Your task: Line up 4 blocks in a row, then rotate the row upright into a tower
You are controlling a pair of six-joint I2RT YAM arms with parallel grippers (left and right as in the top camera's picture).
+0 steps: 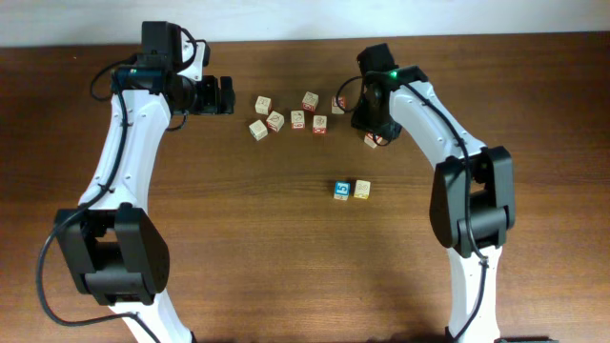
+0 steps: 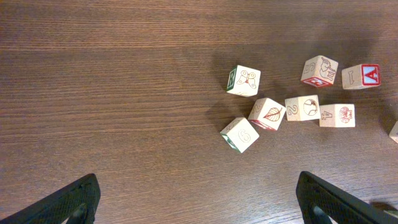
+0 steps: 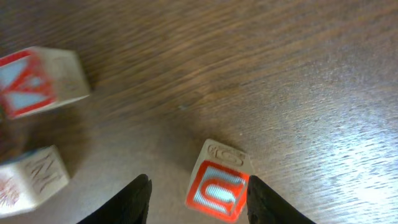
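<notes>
A cube with a red-framed U face (image 3: 217,190) rests on the table between the fingers of my right gripper (image 3: 199,183). The jaws are open: the cube lies against the right finger (image 3: 264,200), with a gap to the left finger (image 3: 134,200). From overhead this cube (image 1: 372,141) shows just under the right gripper (image 1: 370,130). A blue-faced cube (image 1: 341,190) and a pale cube (image 1: 362,189) sit side by side nearer the front. My left gripper (image 1: 221,95) hangs wide open, left of the cluster, with bare wood between its fingers (image 2: 69,202).
Several lettered cubes lie in a cluster (image 1: 298,119) between the arms. Among them are a green-sided one (image 2: 244,81), a leaf one (image 2: 267,113) and the red letter A cube (image 2: 360,76). The A cube (image 3: 37,81) and another cube (image 3: 34,175) lie left of the right gripper.
</notes>
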